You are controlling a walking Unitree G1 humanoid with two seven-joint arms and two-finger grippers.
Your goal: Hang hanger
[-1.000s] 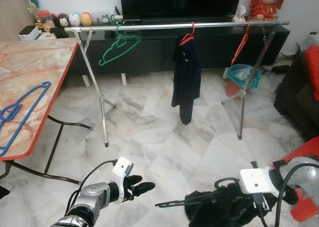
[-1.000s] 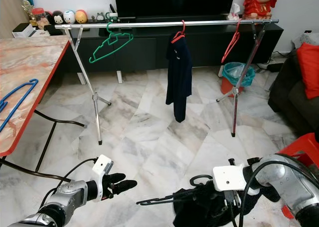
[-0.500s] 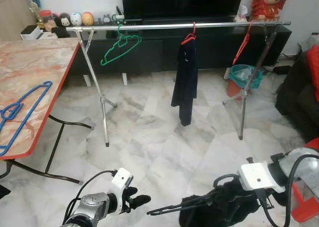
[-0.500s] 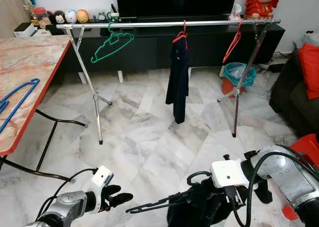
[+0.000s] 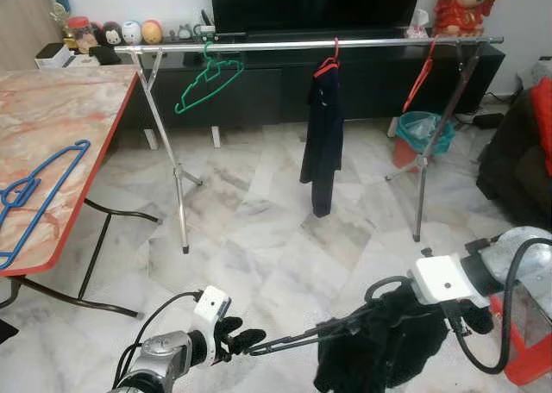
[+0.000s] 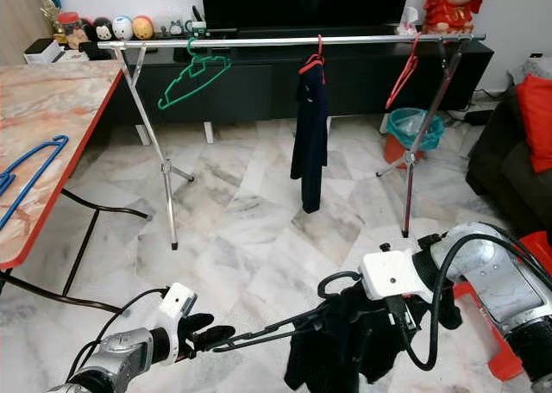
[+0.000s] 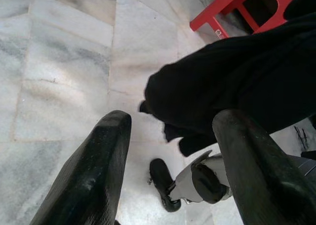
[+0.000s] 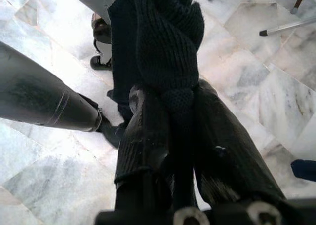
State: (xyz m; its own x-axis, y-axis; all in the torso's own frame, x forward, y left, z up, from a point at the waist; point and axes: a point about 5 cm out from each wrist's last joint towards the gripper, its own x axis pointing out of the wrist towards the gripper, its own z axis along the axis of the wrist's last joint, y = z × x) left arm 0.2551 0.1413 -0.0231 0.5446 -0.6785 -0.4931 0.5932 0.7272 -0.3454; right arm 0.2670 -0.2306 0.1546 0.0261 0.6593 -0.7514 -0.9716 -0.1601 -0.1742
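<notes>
Garment first: nearest to me, low and to the right, the right gripper (image 8: 173,136) has its two black fingers clamped on a black hanger (image 6: 293,322) with a dark knitted garment (image 5: 384,350) draped over it, the cloth bunched and hanging below the wrist. The hanger's hook curls up beside the white wrist housing, and its long arm juts out leftward, sloping down towards the left gripper. The left gripper (image 6: 207,334) sits low at the near left, its fingers (image 7: 94,170) spread apart with nothing between them, their tips close to the end of that hanger arm; I cannot tell whether they touch it.

Further out on the left stands a marble-topped table (image 5: 60,126) with a blue hanger (image 5: 34,195) lying on it. Beyond the bare marble floor (image 5: 259,229) stretches the metal rail (image 6: 293,40), well apart from both grippers, in front of a dark TV cabinet. It carries a green hanger (image 5: 205,81) towards the left, a dark garment on a red hanger (image 6: 309,134) near the middle, and a second red hanger (image 5: 420,70) on the right.

By my reckoning the carrying step is in hand and the hanging is not yet done. The next move calls for bringing the hanger's free end into the left gripper's fingers, then closing the gap to the rail, raising the hook above it, and settling it into a free stretch, probably between the green hanger and the hung garment.
</notes>
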